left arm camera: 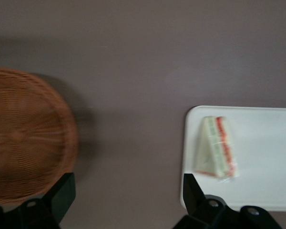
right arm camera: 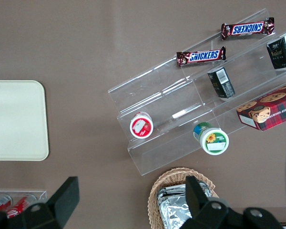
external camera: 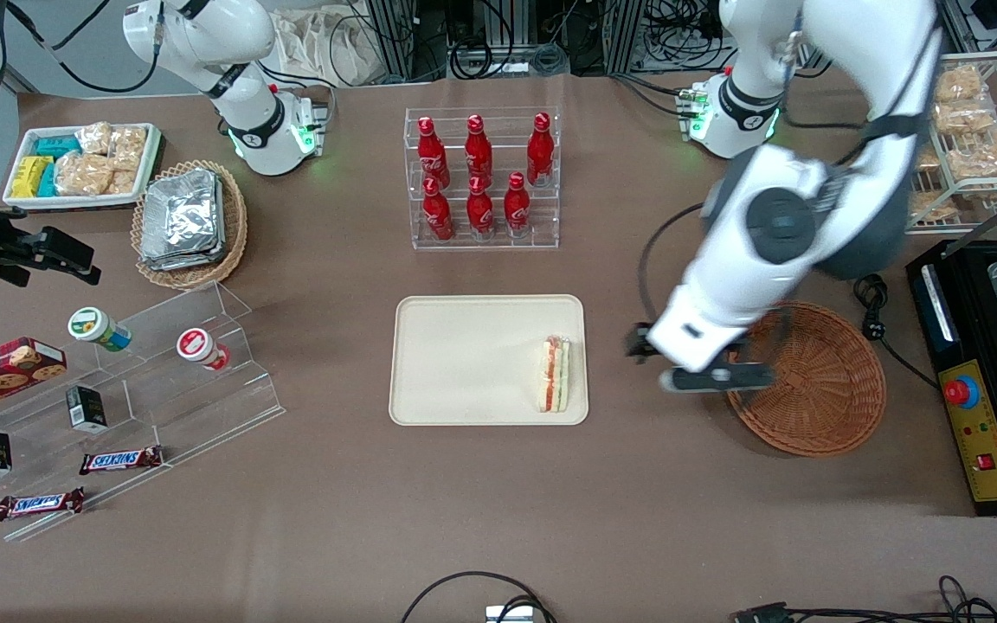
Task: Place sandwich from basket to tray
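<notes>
The sandwich [external camera: 555,374] [left arm camera: 216,148], a pale wedge with red and green filling, lies on the cream tray [external camera: 464,355] [left arm camera: 267,157] close to the edge that faces the basket. The reddish-brown wicker basket [external camera: 819,381] [left arm camera: 24,138] sits on the table beside the tray, toward the working arm's end, with nothing in it. My gripper [external camera: 696,362] [left arm camera: 128,195] hangs above the bare table between tray and basket. It is open, its fingers [left arm camera: 62,193] wide apart with nothing between them.
A clear rack of red bottles [external camera: 481,177] stands farther from the front camera than the tray. A black appliance [external camera: 983,381] and a wire rack of bagged snacks [external camera: 970,130] stand at the working arm's end. A stepped acrylic shelf [external camera: 161,381] and a foil-packet basket [external camera: 189,221] lie toward the parked arm's end.
</notes>
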Robot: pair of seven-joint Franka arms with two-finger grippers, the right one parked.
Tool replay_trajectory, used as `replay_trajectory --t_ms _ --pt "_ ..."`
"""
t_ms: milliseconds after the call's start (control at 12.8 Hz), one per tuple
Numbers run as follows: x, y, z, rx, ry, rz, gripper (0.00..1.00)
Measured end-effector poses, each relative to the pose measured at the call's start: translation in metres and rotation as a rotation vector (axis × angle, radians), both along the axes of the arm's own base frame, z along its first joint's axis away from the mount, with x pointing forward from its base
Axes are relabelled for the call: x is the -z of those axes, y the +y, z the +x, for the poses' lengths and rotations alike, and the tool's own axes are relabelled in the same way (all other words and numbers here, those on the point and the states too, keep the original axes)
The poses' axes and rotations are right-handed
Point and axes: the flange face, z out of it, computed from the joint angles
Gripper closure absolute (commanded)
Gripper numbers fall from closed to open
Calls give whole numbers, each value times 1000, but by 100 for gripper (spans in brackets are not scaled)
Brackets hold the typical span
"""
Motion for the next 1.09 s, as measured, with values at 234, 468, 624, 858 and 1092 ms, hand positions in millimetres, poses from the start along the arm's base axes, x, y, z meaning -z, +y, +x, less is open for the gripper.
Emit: replay_trajectory --t_ms 234,468,624,858,1092 --pt "-47 91 -12 21 21 37 0" --pt "-73 143 -33 40 10 55 0" --pt "-85 160 -48 42 33 66 0" --pt "-97 161 -62 43 51 70 0" --pt "-97 160 -63 44 53 68 0"
